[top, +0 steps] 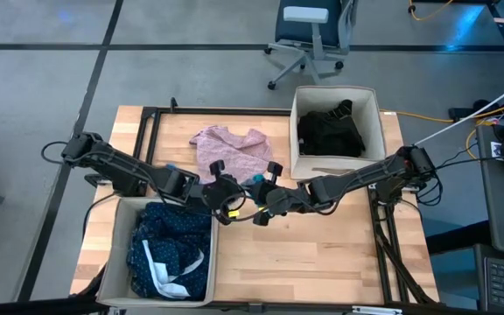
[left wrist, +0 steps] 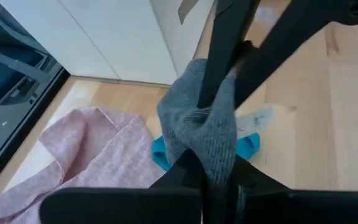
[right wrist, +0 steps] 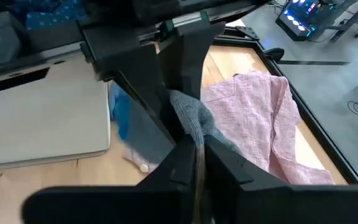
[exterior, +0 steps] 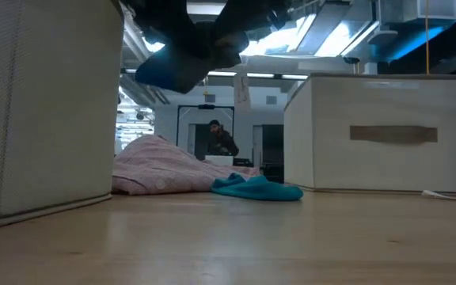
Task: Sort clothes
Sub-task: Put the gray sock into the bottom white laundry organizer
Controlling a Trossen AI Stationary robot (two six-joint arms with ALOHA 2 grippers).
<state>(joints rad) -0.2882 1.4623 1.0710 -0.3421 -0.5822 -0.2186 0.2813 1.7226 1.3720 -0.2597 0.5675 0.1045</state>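
A grey sock [left wrist: 204, 124] hangs above the middle of the table between my two grippers, which meet fingertip to fingertip. My left gripper [top: 234, 203] and my right gripper [top: 265, 206] are both shut on it. In the low view the sock [exterior: 172, 71] hangs well above the wood. Under it, a teal sock [top: 254, 180] lies flat on the table beside a pink patterned top [top: 230, 149], which is spread on the far middle of the table. My left gripper [left wrist: 213, 171] pinches one end of the grey sock [left wrist: 219, 152] between its two fingers, coming slanting down from the table's left. The sock is bunched and lifted clear of the table. My right gripper [right wrist: 199, 155] pinches the sock's other end [right wrist: 191, 121] between its two fingers, slanting down from the table's right, opposite the left fingers [right wrist: 179, 74]. The sock bulges between the two holds, clear of the table.
A beige bin [top: 112, 254] at the near left holds blue patterned and white clothes. A second bin [top: 376, 122] at the far right holds black pieces. A paper tag [left wrist: 253, 118] hangs above the teal sock. A person [exterior: 220, 142] shows in the room beyond the table.
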